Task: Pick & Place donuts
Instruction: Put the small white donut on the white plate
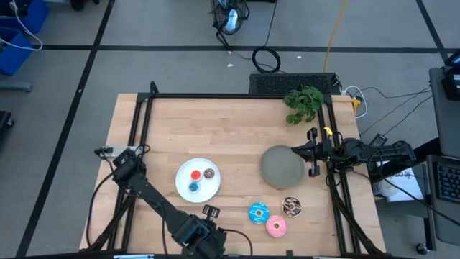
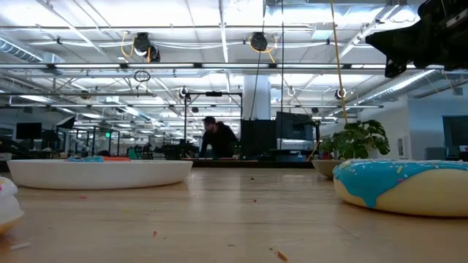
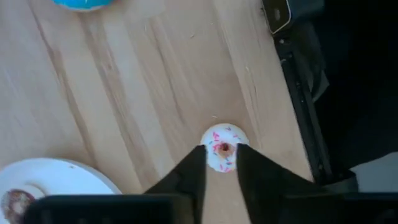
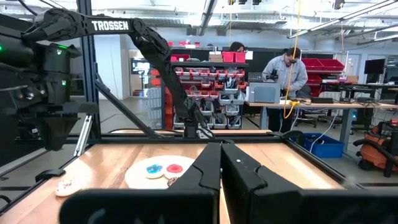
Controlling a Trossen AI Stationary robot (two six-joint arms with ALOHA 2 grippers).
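Note:
A tiny pale pink sprinkled donut (image 3: pixel 222 144) lies flat on the wood close to the table's near edge. My left gripper (image 3: pixel 221 163) is open above it, pointing down, with one fingertip on either side; in the high view the left gripper (image 1: pixel 209 213) sits between the white plate and the larger blue donut. The white plate (image 1: pixel 185 188) carries tiny red (image 1: pixel 195 174), brown (image 1: pixel 209 173) and blue (image 1: pixel 193 188) donuts. Larger blue (image 1: pixel 258 213), brown sprinkled (image 1: pixel 291 207) and pink (image 1: pixel 277 226) donuts rest on the table. My right gripper (image 4: pixel 221 155) is shut and waits by the right edge. My left gripper comes from above with its fingers (image 3: pixel 194 171) overlapping the two sides of the pale pink donut's ring (image 3: pixel 214 157). I cannot tell whether they touch it. The donut lies flat on the table.
A grey plate (image 1: pixel 282 167) lies right of centre, beside the right gripper. A green plant (image 1: pixel 303 102) stands at the far right corner. A black frame rail (image 3: pixel 305 106) runs along the near edge close to the pale pink donut. People stand at benches in the room beyond.

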